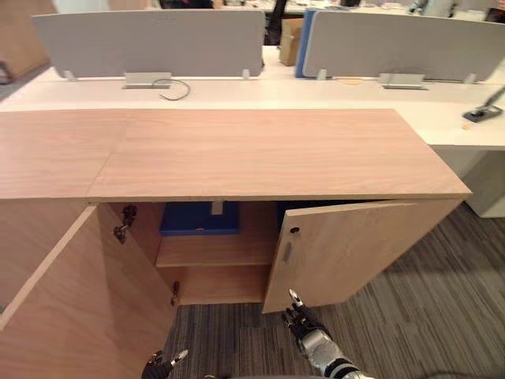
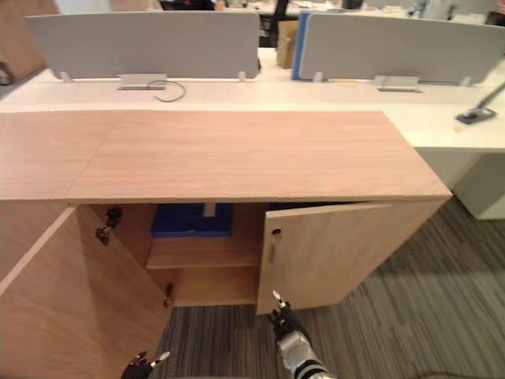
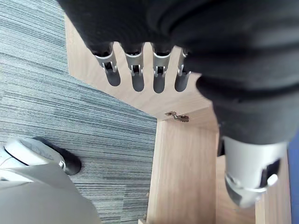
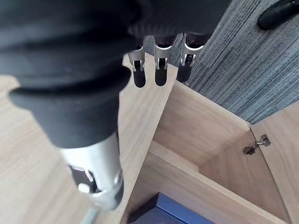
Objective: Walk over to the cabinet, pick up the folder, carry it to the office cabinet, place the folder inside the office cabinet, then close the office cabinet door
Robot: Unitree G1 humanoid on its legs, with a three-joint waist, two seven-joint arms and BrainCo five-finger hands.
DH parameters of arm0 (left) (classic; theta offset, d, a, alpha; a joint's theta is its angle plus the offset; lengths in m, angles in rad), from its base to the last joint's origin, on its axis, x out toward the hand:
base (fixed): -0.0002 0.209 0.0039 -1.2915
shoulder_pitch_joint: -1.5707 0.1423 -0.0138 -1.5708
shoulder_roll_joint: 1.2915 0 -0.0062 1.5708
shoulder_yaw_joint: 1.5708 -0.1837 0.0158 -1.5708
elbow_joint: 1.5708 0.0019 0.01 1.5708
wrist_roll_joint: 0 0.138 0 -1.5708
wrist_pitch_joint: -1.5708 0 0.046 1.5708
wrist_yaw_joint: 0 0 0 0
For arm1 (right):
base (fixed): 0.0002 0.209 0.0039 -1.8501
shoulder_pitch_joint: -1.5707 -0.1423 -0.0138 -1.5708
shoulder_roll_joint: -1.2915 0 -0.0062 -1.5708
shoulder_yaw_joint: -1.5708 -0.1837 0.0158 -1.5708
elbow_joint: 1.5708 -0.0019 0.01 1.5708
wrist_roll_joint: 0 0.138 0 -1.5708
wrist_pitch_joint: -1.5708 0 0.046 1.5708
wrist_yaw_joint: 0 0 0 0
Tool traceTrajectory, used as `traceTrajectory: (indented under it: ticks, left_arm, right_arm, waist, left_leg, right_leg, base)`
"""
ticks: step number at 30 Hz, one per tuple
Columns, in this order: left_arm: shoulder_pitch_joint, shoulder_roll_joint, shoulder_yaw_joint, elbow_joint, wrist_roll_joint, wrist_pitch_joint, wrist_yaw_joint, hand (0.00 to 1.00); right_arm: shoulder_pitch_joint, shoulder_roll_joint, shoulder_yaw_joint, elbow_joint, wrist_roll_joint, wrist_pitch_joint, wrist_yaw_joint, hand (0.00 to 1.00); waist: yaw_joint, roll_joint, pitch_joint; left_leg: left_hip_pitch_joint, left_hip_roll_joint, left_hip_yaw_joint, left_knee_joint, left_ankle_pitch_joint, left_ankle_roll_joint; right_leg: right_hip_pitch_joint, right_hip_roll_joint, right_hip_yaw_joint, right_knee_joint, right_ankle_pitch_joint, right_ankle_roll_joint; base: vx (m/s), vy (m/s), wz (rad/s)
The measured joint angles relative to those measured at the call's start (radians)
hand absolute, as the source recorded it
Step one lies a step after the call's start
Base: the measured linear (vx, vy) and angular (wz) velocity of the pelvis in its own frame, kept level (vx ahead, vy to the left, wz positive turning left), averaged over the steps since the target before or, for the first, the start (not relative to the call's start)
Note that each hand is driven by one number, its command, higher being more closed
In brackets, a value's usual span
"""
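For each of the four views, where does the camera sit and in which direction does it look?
Left eye view: on the head, looking down at the open cabinet; left hand and right hand at bottom.
Right eye view: beside it, same scene and hands.
Left wrist view: on the left wrist, along straight fingers toward carpet and a door hinge.
Right wrist view: on the right wrist, along straight fingers past the right door into the cabinet.
Shared: both eye views and the right wrist view show the blue folder.
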Motion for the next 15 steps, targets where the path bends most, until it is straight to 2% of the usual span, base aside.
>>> traceTrajectory:
  ticks: [1,2,4,5,7,12,15]
  left_arm:
    - [0.000,-0.003,0.008,-0.001,0.000,-0.001,0.001,0.00]
    - [0.000,-0.015,0.027,0.001,-0.001,-0.002,0.003,0.00]
    - [-0.001,-0.035,0.062,0.019,-0.016,-0.003,0.007,0.00]
    - [-0.002,-0.036,0.077,0.030,-0.040,-0.004,0.012,0.00]
    - [-0.003,-0.036,0.084,0.030,-0.042,-0.005,0.019,0.00]
    - [-0.003,-0.035,0.086,0.029,-0.082,-0.006,0.033,0.00]
    - [-0.005,-0.032,0.084,0.024,-0.107,-0.007,0.035,0.00]
  right_arm:
    - [0.003,-0.001,0.018,0.003,0.002,-0.002,0.000,0.00]
    - [0.003,-0.002,0.032,0.011,0.008,-0.003,0.000,0.00]
    - [0.010,-0.002,0.036,0.036,0.009,-0.009,-0.001,0.00]
    - [0.038,-0.010,0.064,0.058,0.009,-0.021,-0.006,0.00]
    - [0.066,-0.020,0.070,0.077,0.010,-0.026,-0.018,0.00]
    - [0.072,-0.013,0.060,0.100,0.008,-0.039,-0.034,0.00]
    - [0.069,-0.006,0.038,0.105,-0.021,-0.047,-0.047,0.00]
  waist:
    - [0.005,-0.001,-0.001]
    - [0.010,0.006,-0.004]
    - [0.008,0.025,-0.003]
    - [-0.001,0.023,-0.003]
    - [-0.002,0.023,-0.003]
    - [0.000,0.024,0.000]
    - [0.001,0.019,0.010]
  left_leg:
    - [-0.001,0.004,0.001,0.001,-0.004,-0.008]
    - [-0.009,0.023,0.005,0.000,-0.013,-0.024]
    - [-0.031,0.074,0.010,0.001,-0.014,-0.049]
    - [-0.033,0.109,0.000,-0.008,-0.010,-0.065]
    - [-0.036,0.139,-0.015,-0.031,0.006,-0.090]
    - [-0.071,0.182,-0.061,-0.054,0.045,-0.137]
    - [-0.098,0.175,-0.053,-0.054,0.081,-0.140]
  right_leg:
    - [0.014,0.003,-0.005,-0.020,-0.014,0.020]
    - [0.023,0.016,-0.022,-0.046,-0.030,0.019]
    - [0.029,0.065,-0.048,-0.070,-0.031,0.009]
    - [0.040,0.096,-0.085,-0.078,-0.031,0.005]
    - [0.052,0.123,-0.118,-0.096,-0.026,-0.008]
    - [0.074,0.172,-0.193,-0.153,0.005,-0.055]
    - [0.097,0.170,-0.259,-0.160,0.007,-0.057]
  base:
    - [0.04,-0.306,0.44]
    - [0.03,-0.299,0.03]
    - [-0.02,-0.273,0.12]
    - [-0.04,-0.246,0.36]
    - [-0.03,-0.202,0.42]
    - [-0.06,-0.098,0.40]
    - [-0.11,-0.051,0.81]
